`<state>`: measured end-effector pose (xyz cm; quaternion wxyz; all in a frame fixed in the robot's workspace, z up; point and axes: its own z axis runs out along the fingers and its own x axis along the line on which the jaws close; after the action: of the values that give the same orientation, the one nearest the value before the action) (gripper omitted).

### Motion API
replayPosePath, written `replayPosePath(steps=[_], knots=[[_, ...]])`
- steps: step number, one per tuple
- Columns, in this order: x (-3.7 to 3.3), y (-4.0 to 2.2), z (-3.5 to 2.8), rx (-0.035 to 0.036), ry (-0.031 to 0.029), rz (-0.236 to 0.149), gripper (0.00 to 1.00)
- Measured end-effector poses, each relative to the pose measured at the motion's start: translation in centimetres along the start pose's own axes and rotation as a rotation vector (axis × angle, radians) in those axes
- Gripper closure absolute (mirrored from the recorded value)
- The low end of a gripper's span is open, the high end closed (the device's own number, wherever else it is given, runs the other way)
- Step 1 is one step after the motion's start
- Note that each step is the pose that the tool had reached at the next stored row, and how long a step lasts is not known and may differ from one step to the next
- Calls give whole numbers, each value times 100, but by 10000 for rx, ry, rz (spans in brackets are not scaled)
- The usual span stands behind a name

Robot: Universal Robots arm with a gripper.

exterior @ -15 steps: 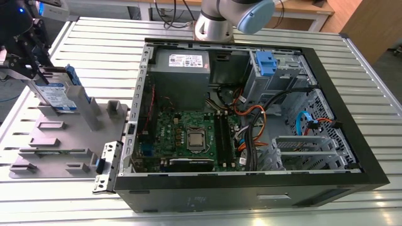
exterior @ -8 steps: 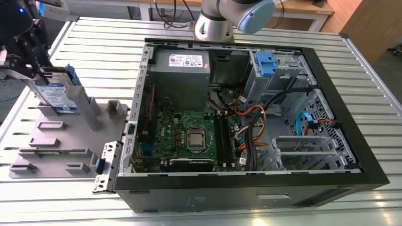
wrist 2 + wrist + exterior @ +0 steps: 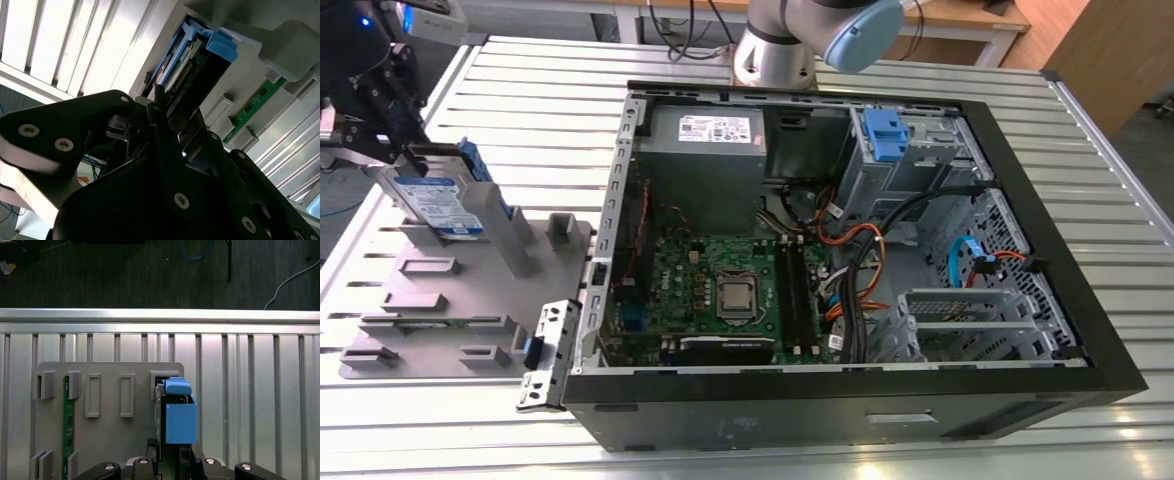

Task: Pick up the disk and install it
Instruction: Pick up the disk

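Disk (image 3: 440,205) is standing on edge in the grey holder plate (image 3: 400,300), leaning against the tall grey post (image 3: 507,235), well off to the exterior view's left of the open computer case (image 3: 854,390). From my end the gripper (image 3: 414,155) sits right on its upper end. In the first wrist view the fingers (image 3: 151,455) straddle the disk, one against each face, blue rail between them, so they look clamped onto it while it sits in its slot.
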<state>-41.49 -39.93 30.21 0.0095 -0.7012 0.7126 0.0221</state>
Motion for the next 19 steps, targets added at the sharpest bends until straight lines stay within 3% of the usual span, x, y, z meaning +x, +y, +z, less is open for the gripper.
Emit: replayPosePath(steps=[7,8,19], knots=[[0,0,0,0,-1,-5,64],[0,0,0,0,-1,-6,58],[-12,1,-31,2,-2,-7,58]])
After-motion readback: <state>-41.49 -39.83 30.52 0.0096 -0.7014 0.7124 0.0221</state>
